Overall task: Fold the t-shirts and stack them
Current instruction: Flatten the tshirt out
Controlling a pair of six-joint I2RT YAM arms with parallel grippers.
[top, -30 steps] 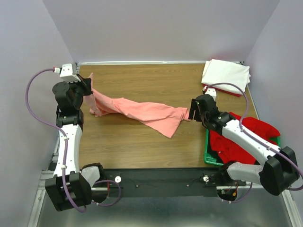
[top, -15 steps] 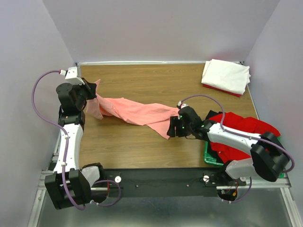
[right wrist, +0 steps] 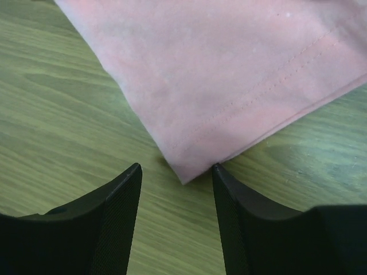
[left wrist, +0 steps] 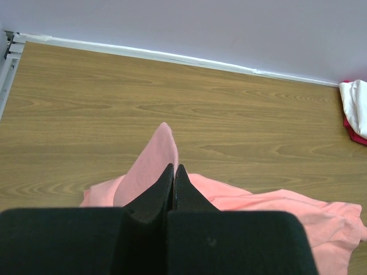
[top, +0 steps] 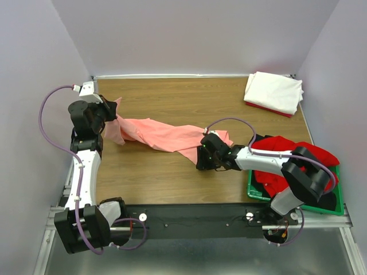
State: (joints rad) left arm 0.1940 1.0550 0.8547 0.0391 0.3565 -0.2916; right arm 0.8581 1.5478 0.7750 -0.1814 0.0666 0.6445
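Item under handling: the salmon-pink cloth t-shirt point(top: 166, 134) lies stretched in a long strip on the brown wooden worktop point(top: 172, 97), left of the green plastic crate point(top: 252, 189). The left pincer point(left wrist: 174, 169), well apart from the crate, is clamped on the strip's far end, with cloth raised there. The right pincer point(right wrist: 175, 171), near the crate's left side, stands spread, its fingertips on either side of the hem corner. A bright red cloth shirt point(top: 298, 152) is heaped in the crate. A folded white cloth shirt point(top: 274, 91) lies behind the crate.

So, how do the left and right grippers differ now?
The left gripper is shut on the pink shirt. The right gripper is open, with a hem corner between its jaws. The left holds the shirt's left end, while the right sits at its right end. Both are black.
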